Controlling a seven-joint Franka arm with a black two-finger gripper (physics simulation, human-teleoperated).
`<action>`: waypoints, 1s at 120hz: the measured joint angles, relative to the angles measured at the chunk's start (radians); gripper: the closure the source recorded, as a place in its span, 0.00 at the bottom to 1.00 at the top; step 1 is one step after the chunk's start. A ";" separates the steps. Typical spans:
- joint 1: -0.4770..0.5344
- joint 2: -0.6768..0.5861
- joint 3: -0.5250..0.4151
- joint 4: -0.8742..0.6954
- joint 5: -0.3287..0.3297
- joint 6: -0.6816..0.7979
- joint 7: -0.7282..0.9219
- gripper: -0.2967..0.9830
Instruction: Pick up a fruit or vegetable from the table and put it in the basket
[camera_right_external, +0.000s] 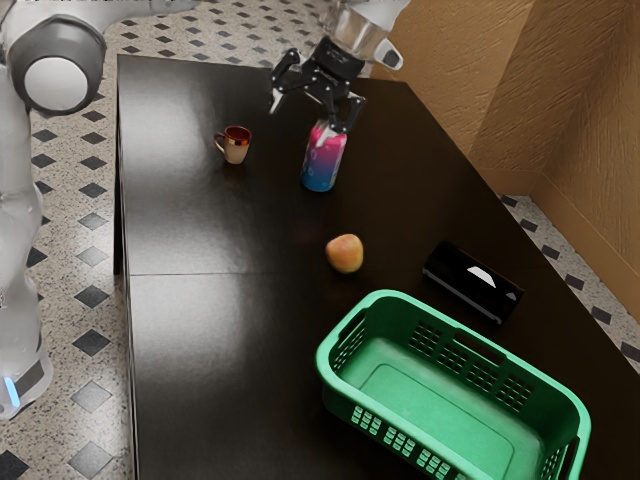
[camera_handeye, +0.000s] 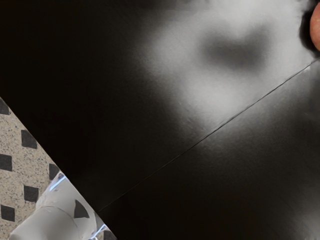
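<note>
One rounded fruit (camera_right_external: 345, 254), yellow with a soft orange-red blush, lies on the table (camera_right_external: 200, 225) near the middle of the exterior view; a reddish edge of it enters at the wrist view's upper right. Its skin looks smooth, its outline slightly uneven. The tabletop is dark and glossy, crossed by a thin seam and marked with pale reflections. The green basket (camera_right_external: 382, 408), lower right in the exterior view, is an open rounded rectangle with slotted walls and handle gaps; its inside is bare. Upper centre, the gripper (camera_right_external: 300, 121) stands with its fingers spread wide, holding nothing. A pink-to-blue can (camera_right_external: 322, 165) stands upright between gripper and fruit in that view, its top overlapped by one fingertip; I cannot tell whether they touch. A shiny copper-and-cream mug (camera_right_external: 236, 147) sits upper left of the can, and a glossy black block (camera_right_external: 472, 281) lies near the basket's far rim.
</note>
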 joint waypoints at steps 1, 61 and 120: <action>0.005 0.005 0.000 -0.001 -0.005 0.015 -0.021 0.23; 0.094 0.251 -0.021 0.020 -0.115 0.471 -0.658 0.23; 0.125 0.306 -0.008 -0.198 -0.220 0.829 -0.659 0.23</action>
